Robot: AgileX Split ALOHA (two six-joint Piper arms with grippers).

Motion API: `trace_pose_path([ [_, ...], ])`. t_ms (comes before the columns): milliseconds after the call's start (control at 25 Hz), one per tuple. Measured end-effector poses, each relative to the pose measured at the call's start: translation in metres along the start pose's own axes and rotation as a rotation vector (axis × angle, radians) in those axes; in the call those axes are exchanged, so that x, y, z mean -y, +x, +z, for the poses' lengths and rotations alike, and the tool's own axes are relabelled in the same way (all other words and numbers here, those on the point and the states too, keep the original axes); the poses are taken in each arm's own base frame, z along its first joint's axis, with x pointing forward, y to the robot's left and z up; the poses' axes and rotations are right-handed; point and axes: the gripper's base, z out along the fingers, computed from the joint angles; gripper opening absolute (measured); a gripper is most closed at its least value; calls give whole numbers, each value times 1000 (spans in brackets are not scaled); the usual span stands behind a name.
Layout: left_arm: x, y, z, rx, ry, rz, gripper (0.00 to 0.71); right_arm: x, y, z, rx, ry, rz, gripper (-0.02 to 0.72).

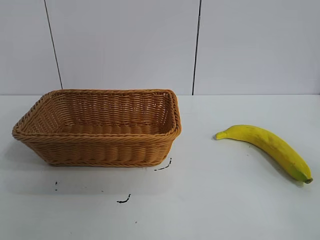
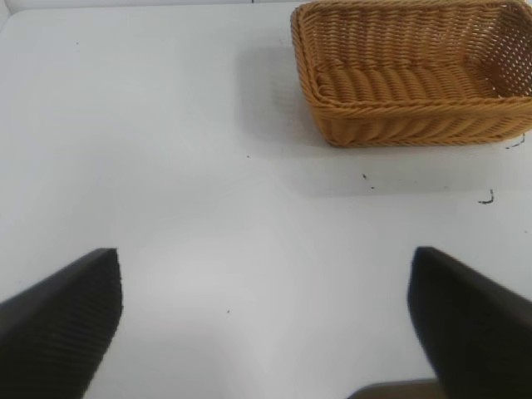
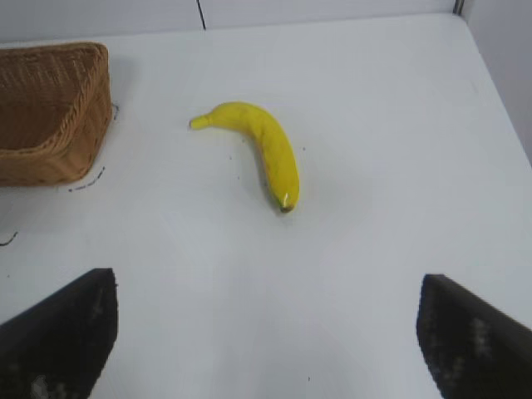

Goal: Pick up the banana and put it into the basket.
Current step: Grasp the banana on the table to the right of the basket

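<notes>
Lying flat on the white table (image 1: 210,210), the banana (image 1: 267,147) sits well to the right of the basket (image 1: 100,150) in the ext. view, not touching it, stem end toward the basket & dark tip pointing away. Basket stands upright w/ nothing visible inside, a few black marks (image 1: 125,199) on the table just by its near side. Left gripper (image 2: 266,320) hangs over bare table w/ fingers spread wide, basket farther off; right gripper (image 3: 266,332) likewise spread wide, holding nothing, banana ahead of it & apart from both fingers.
</notes>
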Motion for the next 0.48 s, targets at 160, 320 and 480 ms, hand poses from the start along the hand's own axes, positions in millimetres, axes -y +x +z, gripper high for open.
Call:
trace_pose_path([
  [160,0,0,0,0,0,0,693,-1,-37,30,-139,7,-38,666],
  [320,0,0,0,0,0,0,693,-2,-70,71,-277,4,-95,666],
  [480,0,0,0,0,0,0,693,-2,-98,108,-361,-5,-147,666],
])
